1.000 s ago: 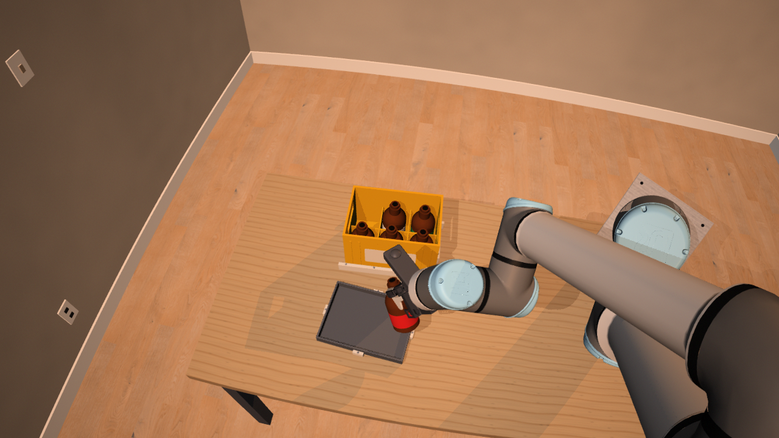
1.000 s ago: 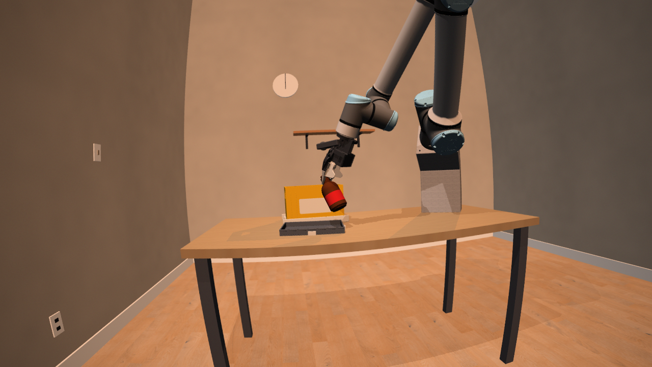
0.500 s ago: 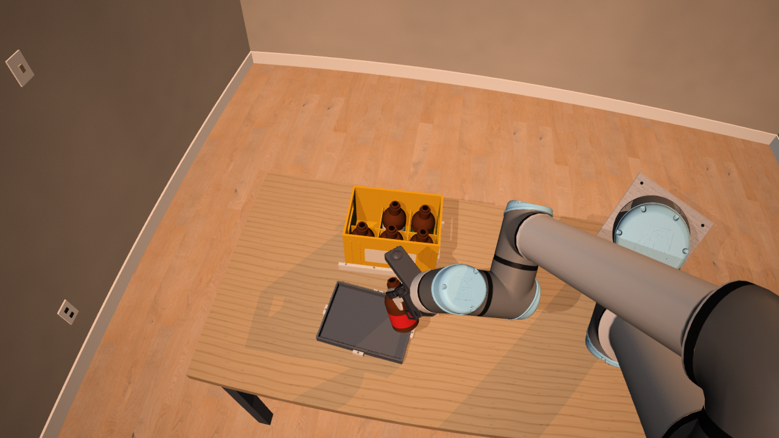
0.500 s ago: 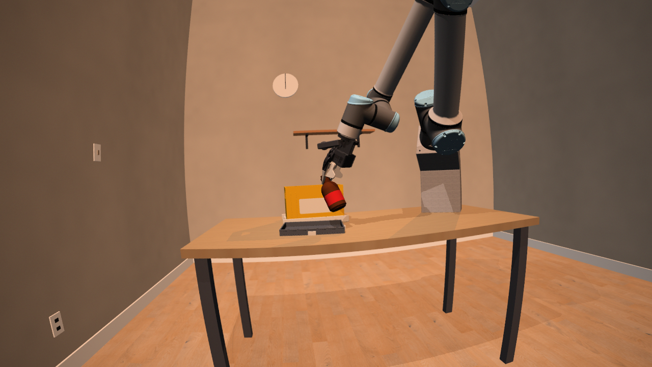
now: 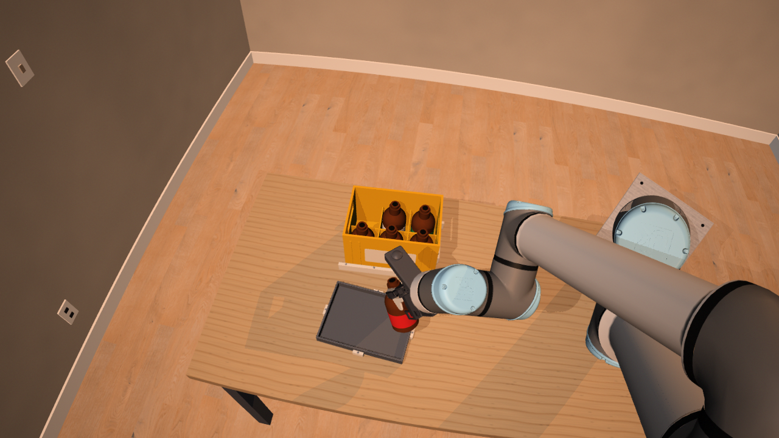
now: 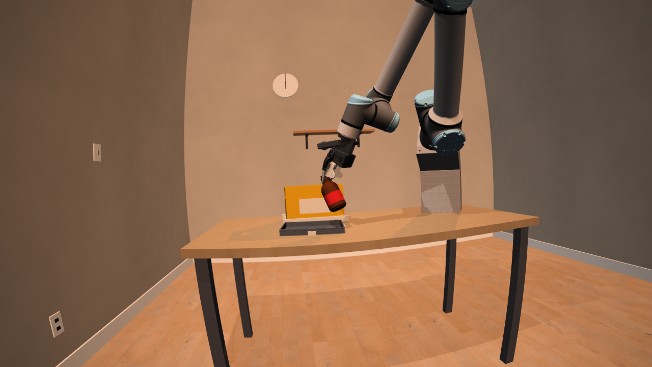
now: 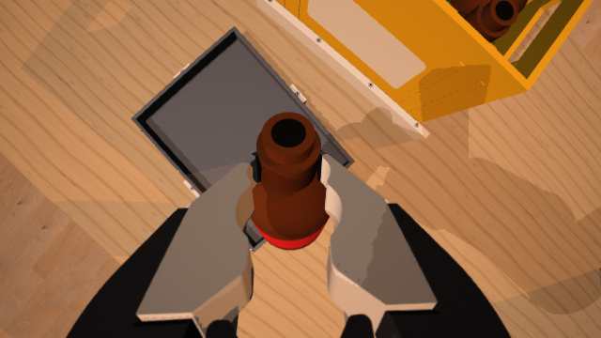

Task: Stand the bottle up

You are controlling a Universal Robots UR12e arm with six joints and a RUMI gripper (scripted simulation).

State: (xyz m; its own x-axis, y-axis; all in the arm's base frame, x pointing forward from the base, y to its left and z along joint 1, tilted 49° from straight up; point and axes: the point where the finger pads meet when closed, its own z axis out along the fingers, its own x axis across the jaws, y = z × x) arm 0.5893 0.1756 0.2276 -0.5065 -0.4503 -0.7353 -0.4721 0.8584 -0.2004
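My gripper (image 5: pixel 400 295) (image 6: pixel 328 175) (image 7: pixel 289 154) is shut on the neck of a brown bottle (image 5: pixel 399 312) (image 6: pixel 333 195) (image 7: pixel 287 188) with a red label. The bottle hangs tilted, mouth up, above the right edge of the dark grey tray (image 5: pixel 353 321) (image 6: pixel 309 227) (image 7: pixel 211 108), which holds nothing. The yellow crate (image 5: pixel 370 250) (image 6: pixel 305 205) (image 7: pixel 423 70) stands just behind the tray. It holds several upright brown bottles (image 5: pixel 393 215); its back left compartment (image 5: pixel 360 209) looks empty.
The crate sits on a pale base strip (image 5: pixel 362 266) (image 7: pixel 338 61). The wooden table (image 5: pixel 283 261) (image 6: pixel 410 228) carries only tray and crate. The arm's base (image 6: pixel 439 182) stands at the table's back right.
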